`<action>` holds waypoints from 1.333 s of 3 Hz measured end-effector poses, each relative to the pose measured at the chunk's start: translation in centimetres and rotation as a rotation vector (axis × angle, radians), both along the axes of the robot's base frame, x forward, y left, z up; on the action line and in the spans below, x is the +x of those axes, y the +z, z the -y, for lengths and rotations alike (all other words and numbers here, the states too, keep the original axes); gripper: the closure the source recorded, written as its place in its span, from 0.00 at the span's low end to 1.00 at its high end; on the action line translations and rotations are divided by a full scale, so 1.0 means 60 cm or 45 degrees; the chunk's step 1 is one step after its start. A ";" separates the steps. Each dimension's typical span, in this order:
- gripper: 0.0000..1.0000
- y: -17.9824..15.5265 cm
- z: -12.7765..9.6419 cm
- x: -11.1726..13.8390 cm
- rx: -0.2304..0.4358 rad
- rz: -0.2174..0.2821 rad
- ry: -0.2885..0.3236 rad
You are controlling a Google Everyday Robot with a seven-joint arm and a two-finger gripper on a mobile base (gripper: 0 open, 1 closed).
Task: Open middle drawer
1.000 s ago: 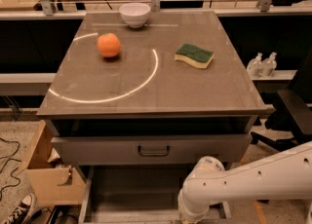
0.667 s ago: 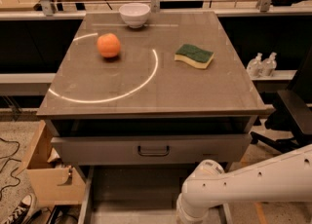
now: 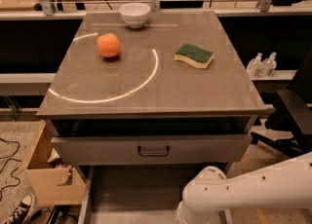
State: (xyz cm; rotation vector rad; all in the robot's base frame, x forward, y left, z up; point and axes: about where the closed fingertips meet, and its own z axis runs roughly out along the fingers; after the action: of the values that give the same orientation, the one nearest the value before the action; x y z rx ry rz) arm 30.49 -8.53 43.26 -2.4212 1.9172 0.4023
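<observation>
The middle drawer is the wide grey drawer under the table top, with a small black bracket handle at its centre. It stands out a little from the cabinet, and a dark gap shows above its front panel. Only my white arm is visible, at the bottom right, below and to the right of the handle. The gripper itself is out of view past the lower edge of the frame.
On the table top lie an orange, a white bowl and a green-and-yellow sponge. A grey lower drawer juts out beneath. A cardboard box stands at the left, a black chair at the right.
My white arm has shifted slightly lower at the bottom right. The drawer and the things on the table have not moved.
</observation>
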 end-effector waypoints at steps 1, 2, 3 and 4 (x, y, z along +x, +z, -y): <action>0.58 -0.001 0.000 -0.002 0.000 -0.003 0.001; 0.35 -0.001 0.000 -0.003 -0.001 -0.005 0.001; 0.13 -0.002 0.001 -0.004 -0.001 -0.007 0.002; 0.00 -0.003 0.001 -0.006 -0.001 -0.009 0.003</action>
State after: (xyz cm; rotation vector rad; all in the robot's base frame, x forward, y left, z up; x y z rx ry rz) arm 30.15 -8.59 43.09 -2.4263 1.9182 0.4108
